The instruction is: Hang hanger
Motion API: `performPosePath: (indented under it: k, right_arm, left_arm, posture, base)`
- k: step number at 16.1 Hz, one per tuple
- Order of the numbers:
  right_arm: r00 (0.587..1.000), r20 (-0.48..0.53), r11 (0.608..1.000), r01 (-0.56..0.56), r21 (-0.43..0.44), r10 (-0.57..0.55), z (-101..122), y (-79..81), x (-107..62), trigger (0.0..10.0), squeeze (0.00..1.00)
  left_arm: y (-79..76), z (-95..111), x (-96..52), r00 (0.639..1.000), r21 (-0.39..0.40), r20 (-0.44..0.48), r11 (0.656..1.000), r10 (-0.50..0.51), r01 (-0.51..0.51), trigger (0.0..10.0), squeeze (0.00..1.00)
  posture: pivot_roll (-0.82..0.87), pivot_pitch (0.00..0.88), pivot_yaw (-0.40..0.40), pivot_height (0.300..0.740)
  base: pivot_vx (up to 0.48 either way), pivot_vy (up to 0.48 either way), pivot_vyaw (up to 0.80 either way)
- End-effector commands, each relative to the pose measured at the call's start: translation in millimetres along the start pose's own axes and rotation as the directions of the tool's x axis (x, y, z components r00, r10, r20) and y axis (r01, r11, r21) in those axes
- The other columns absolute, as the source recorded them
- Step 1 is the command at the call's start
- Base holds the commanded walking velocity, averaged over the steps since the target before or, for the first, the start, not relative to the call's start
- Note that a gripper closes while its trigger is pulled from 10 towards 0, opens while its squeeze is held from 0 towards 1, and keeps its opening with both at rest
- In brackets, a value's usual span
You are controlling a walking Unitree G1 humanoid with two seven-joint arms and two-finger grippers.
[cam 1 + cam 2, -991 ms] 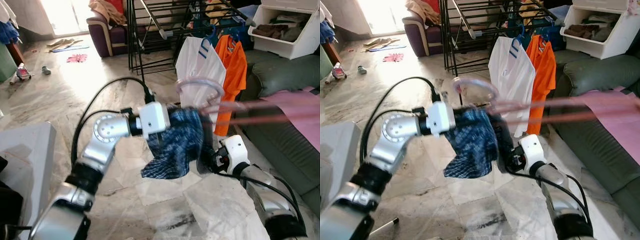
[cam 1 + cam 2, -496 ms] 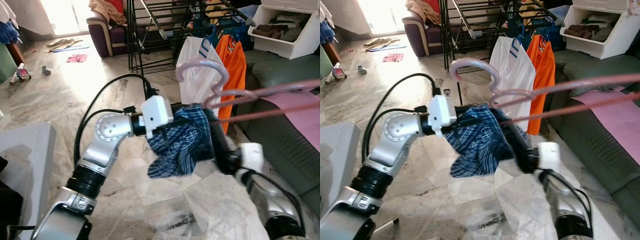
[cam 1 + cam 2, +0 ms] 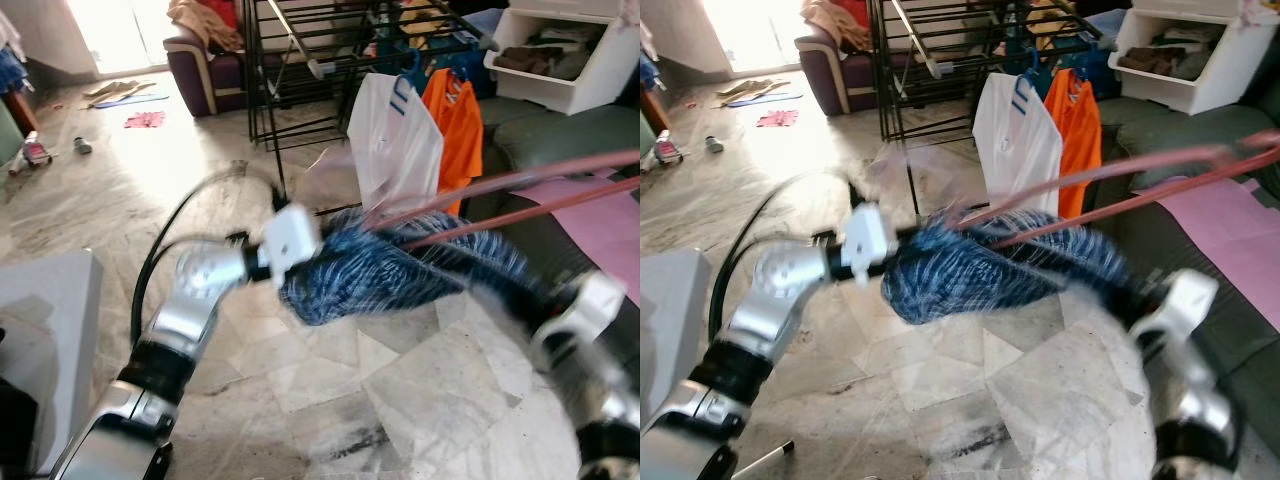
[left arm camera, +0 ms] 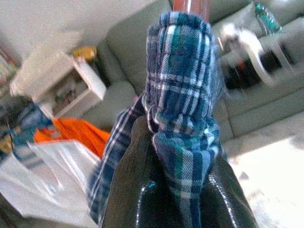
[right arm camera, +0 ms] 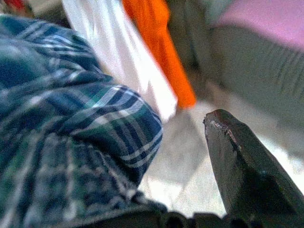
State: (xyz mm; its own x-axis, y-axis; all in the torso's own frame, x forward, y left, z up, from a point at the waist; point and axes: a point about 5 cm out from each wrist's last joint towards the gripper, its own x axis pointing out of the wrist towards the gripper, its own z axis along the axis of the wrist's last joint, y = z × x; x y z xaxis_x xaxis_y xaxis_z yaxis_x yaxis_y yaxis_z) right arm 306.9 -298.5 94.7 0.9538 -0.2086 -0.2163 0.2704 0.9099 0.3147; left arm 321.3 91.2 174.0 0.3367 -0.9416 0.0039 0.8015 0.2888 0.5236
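Blurred blue plaid cloth (image 3: 390, 272) on pink hanger (image 3: 520, 195) (between both arms)

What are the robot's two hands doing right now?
Left gripper: shut on the blue plaid cloth.
Right gripper: beside the cloth; open or shut cannot be told.

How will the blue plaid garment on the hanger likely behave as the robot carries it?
The blue plaid garment looks floppy: it bunches and sags over the pink hanger. It probably sways and may slide along the smooth bars. It seems light, since the thin hanger shows no obvious sag.
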Motion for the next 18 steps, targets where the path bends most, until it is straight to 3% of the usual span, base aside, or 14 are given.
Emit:
performPosePath:
  k: [1,2,4,6,8,10,12,16,18]
  right_arm:
    - [0.992,0.112,0.998,0.052,0.028,-0.055,37,-4.1,1.5,0.0,0.0]
    - [0.991,0.126,0.999,0.046,0.03,-0.049,43,-0.5,2.4,0.0,0.0]
    - [0.981,0.195,0.999,-0.006,0.053,-0.005,72,22.4,6.9,0.0,0.0]
    - [0.979,0.201,0.998,-0.025,0.062,0.012,84,36.2,8.2,0.0,0.0]
    - [0.994,0.112,0.996,-0.002,-0.088,0.012,75,48.5,12.4,0.0,0.0]
    - [0.994,0.096,0.988,-0.026,-0.152,0.041,63,59.3,12.3,0.0,0.0]
    - [0.996,0.073,0.984,-0.033,-0.177,0.046,53,63.6,10.5,0.0,0.0]
    - [1.0,-0.005,0.969,0.004,-0.247,-0.006,18,54.1,0.8,0.0,0.0]
    - [0.998,0.038,0.951,0.068,-0.303,-0.059,17,46.5,-2.6,0.0,0.0]
  left_arm:
    - [0.4,-12,-13.5,0.998,0.006,-0.069,1.0,0.012,-0.011,0.0,0.0]
    - [-2.0,-17,-15.4,0.996,0.007,-0.093,1.0,0.004,-0.003,0.0,0.0]
    - [-15.5,-36,-24.5,0.984,0.011,-0.174,0.999,-0.032,0.035,0.0,0.0]
    - [-23.8,-45,-28.0,0.973,0.022,-0.217,0.996,-0.078,0.084,0.0,0.0]
    - [-31.7,-53,-27.5,0.948,0.019,-0.279,0.986,-0.152,0.164,0.0,0.0]
    - [-35.0,-60,-24.0,0.929,0.01,-0.322,0.98,-0.184,0.198,0.0,0.0]
    - [-35.0,-65,-21.1,0.927,-0.003,-0.343,0.987,-0.151,0.159,0.0,0.0]
    - [-31.5,-75,-25.0,0.907,-0.034,-0.411,0.996,-0.093,0.087,0.0,0.0]
    - [-28.4,-78,-31.5,0.888,-0.034,-0.449,0.995,-0.103,0.098,0.0,0.0]
  posture:
    - [-0.07,0.013,-0.001,0.74]
    - [-0.07,0.013,-0.001,0.74]
    - [-0.08,0.015,-0.002,0.74]
    - [-0.08,0.015,-0.003,0.74]
    - [-0.08,0.015,-0.01,0.74]
    - [-0.07,0.016,-0.013,0.74]
    - [-0.07,0.017,-0.008,0.74]
    - [-0.07,0.018,-0.004,0.74]
    - [-0.07,0.018,0.009,0.74]
  base:
    - [0.0,0.0,0.0]
    - [0.0,0.0,0.0]
    - [0.0,0.0,0.0]
    - [0.0,0.0,0.0]
    - [0.0,0.0,0.0]
    - [0.0,0.0,0.0]
    - [0.0,0.0,0.0]
    - [0.0,0.0,0.0]
    - [0.0,0.0,0.0]
